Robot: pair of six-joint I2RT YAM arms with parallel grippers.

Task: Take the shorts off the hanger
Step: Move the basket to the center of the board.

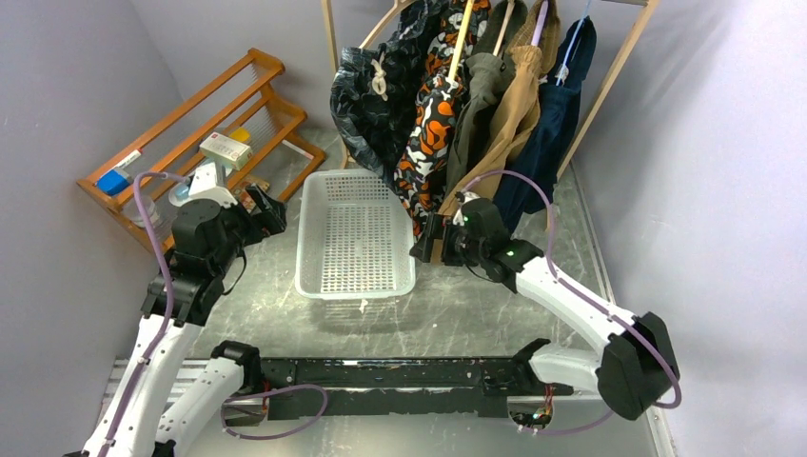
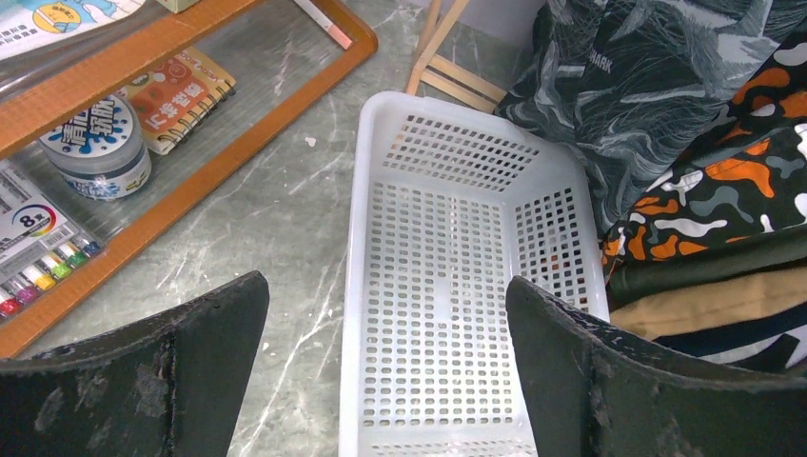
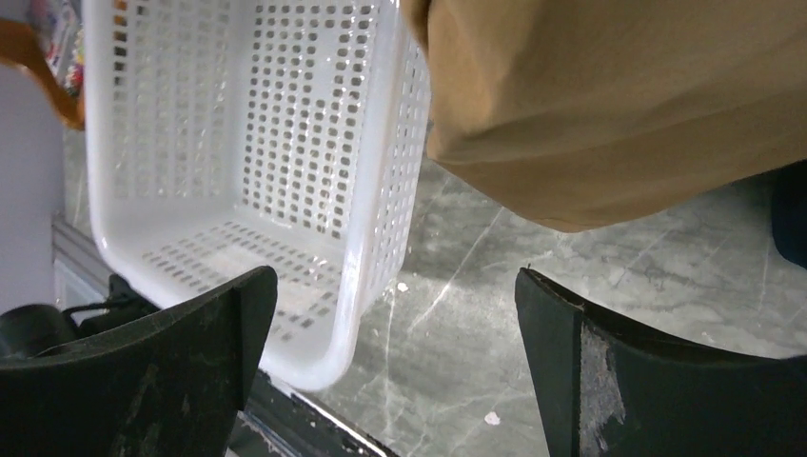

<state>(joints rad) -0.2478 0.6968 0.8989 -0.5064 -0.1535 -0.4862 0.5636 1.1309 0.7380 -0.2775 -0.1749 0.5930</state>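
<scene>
Several pairs of shorts hang side by side on hangers from a wooden rack [image 1: 614,81] at the back: dark leaf-print [image 1: 366,100], orange camouflage [image 1: 433,129], olive-grey [image 1: 476,105], tan [image 1: 512,114] and navy [image 1: 554,114]. My right gripper [image 1: 425,243] is open just below the tan pair's hem. In the right wrist view the tan shorts [image 3: 619,95] hang above my open gripper [image 3: 395,324], with nothing between the fingers. My left gripper [image 1: 269,211] stands open at the basket's left side. In its wrist view the gripper [image 2: 385,324] is empty.
A white perforated basket [image 1: 354,238] sits between the arms, empty [image 2: 438,286] [image 3: 247,124]. An orange wooden shelf [image 1: 190,124] with boxes and a tub stands at the left. The shorts' hems hang over the basket's far right corner. Grey walls close both sides.
</scene>
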